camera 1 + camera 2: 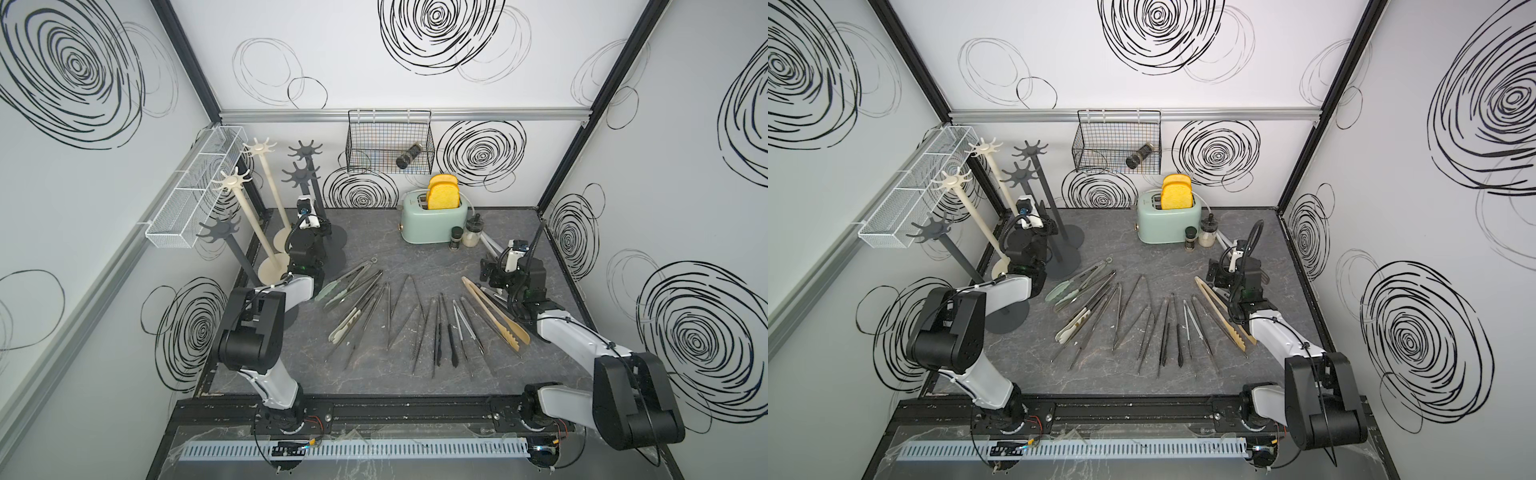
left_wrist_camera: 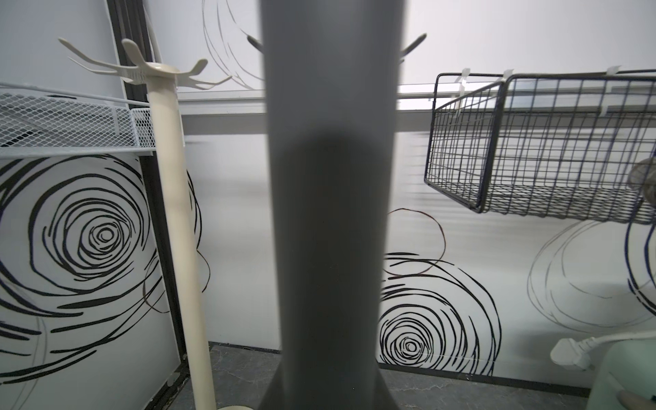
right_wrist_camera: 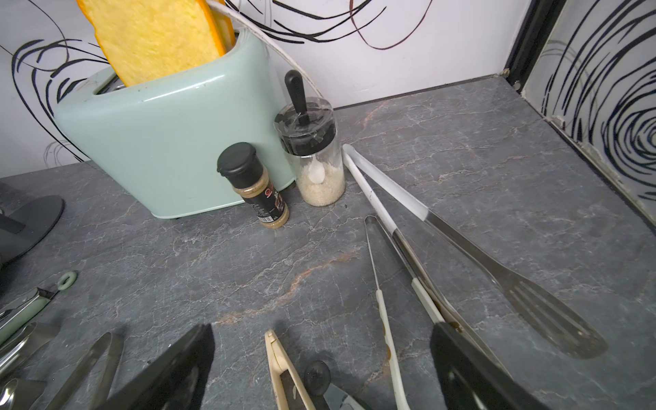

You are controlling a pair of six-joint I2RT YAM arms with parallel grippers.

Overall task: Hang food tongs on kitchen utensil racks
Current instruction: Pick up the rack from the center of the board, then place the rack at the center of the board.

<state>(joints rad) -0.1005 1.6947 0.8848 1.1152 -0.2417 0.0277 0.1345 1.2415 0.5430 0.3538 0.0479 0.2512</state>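
The tongs (image 1: pixel 493 312) lie fanned across the grey table (image 1: pixel 374 374), with the racks (image 1: pixel 252 224) clustered in the back left corner. The left gripper (image 1: pixel 321 227) sits right at a dark grey pole (image 2: pixel 330 213), and I cannot tell its grip. The right gripper (image 3: pixel 323 330) gapes wide above some tongs, with the toaster (image 3: pixel 170 142) and spice jars (image 3: pixel 255 184) just ahead.

Left arm (image 1: pixel 266 316) elbow up, forearm reaching forward; left gripper (image 1: pixel 320 230) mostly hidden, jaw state unclear. Right arm (image 1: pixel 582 332) elbow up, forearm angled forward; right gripper (image 3: pixel 323 330) low, jaws wide apart.
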